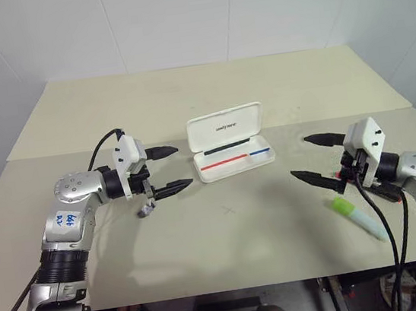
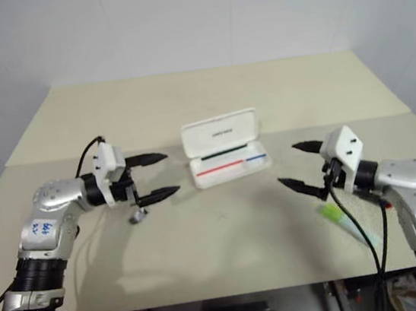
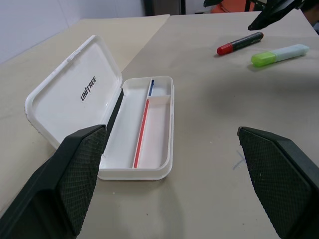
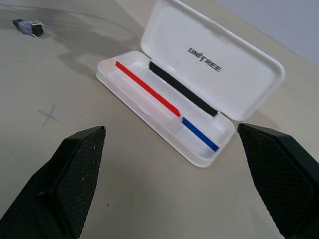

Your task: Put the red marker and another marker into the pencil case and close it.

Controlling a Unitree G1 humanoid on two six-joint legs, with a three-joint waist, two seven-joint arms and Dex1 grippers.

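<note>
A beige table (image 1: 226, 237) carries the pencil case (image 1: 231, 143), which lies near the middle with its lid swung up and back, so that the dark lettering on the inner face of the lid can be read. The tray of the case holds thin red, blue and black lines and no marker. The left gripper (image 1: 170, 168) hangs just above the table on the left of the case, its two black fingers spread wide with nothing between them, the tips aimed toward the case. A small black and pale grey block (image 1: 147, 209) lies on the table just beneath this gripper. The right gripper (image 1: 317, 159) hangs on the opposite side of the case, likewise spread wide and empty, its tips turned toward the case. The red marker (image 3: 239, 43) lies on the table beside the right gripper, largely hidden behind it in the head views, so its exact spot there is hard to tell. The green-capped highlighter (image 1: 358, 216) lies just beside the red marker, nearer the front edge of the table, well apart from the case.
</note>
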